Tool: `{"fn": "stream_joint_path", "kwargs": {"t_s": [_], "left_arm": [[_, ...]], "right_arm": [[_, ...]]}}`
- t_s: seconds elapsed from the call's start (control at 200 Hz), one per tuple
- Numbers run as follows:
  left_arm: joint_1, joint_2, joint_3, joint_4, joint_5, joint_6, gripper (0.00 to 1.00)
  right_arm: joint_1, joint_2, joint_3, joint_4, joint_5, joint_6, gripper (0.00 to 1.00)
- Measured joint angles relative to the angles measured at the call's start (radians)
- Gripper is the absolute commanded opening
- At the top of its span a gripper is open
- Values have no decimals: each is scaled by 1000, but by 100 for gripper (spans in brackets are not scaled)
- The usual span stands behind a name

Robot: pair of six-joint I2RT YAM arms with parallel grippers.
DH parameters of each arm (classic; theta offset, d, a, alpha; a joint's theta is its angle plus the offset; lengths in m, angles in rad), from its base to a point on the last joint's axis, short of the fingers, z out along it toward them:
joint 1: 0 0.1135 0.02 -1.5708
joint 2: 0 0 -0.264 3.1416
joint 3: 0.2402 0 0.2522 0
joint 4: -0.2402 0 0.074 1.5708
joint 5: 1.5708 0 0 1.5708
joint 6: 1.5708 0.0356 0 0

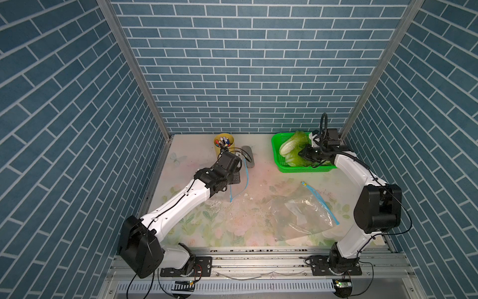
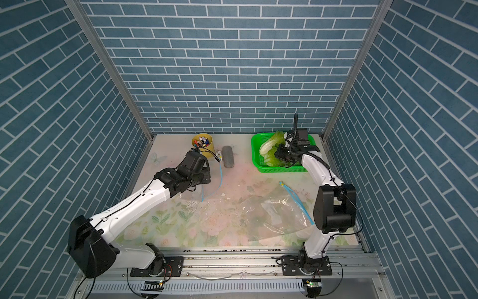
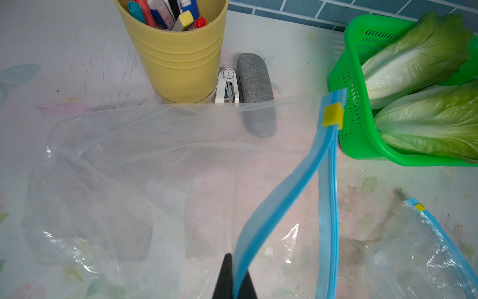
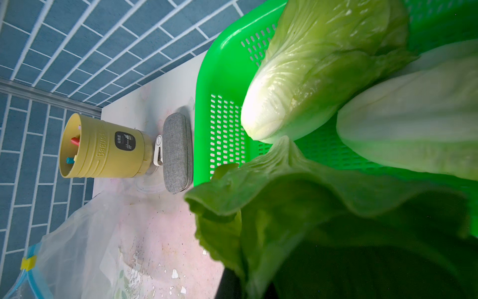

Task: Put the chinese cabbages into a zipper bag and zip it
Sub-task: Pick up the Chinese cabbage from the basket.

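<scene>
Three chinese cabbages [image 4: 297,90] lie in a green basket [image 1: 305,169] at the back right, two of them showing in the left wrist view [image 3: 413,62]. My right gripper [image 1: 301,154] is inside the basket, shut on the leafy end of one cabbage [image 4: 284,207], whose leaf hides most of its fingers. My left gripper [image 3: 238,287] is shut on one blue rim strip [image 3: 284,196] of a clear zipper bag [image 3: 155,160] left of centre. The bag's two strips stand apart, with its yellow slider [image 3: 332,114] at the far end. A second zipper bag [image 1: 302,212] lies flat at the front right.
A yellow pen holder [image 1: 223,143], a white stapler [image 3: 227,88] and a grey case [image 1: 248,156] stand at the back, left of the basket. Blue brick walls close in the back and both sides. Small crumbs speckle the floral table cover.
</scene>
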Motion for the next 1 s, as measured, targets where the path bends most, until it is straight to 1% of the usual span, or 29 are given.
{"fn": "stream_joint_path", "kwargs": {"t_s": [0.22,0.37,0.555,0.815,1.0], "left_arm": [[0,0,1,-2,15,2,0],[0,9,8,-4,27,8,0],[-3,42,27,-6,38,13,0],[-8,65,39,-6,49,17,0],[-9,65,40,-4,50,16,0]], "right_arm": [[2,-119,-21,-2,45,23,0],[8,-188,-41,-4,52,34,0],[55,-262,-54,-21,45,42,0],[141,-356,-79,-11,-29,79,0],[202,-399,-131,40,-97,112,0]]}}
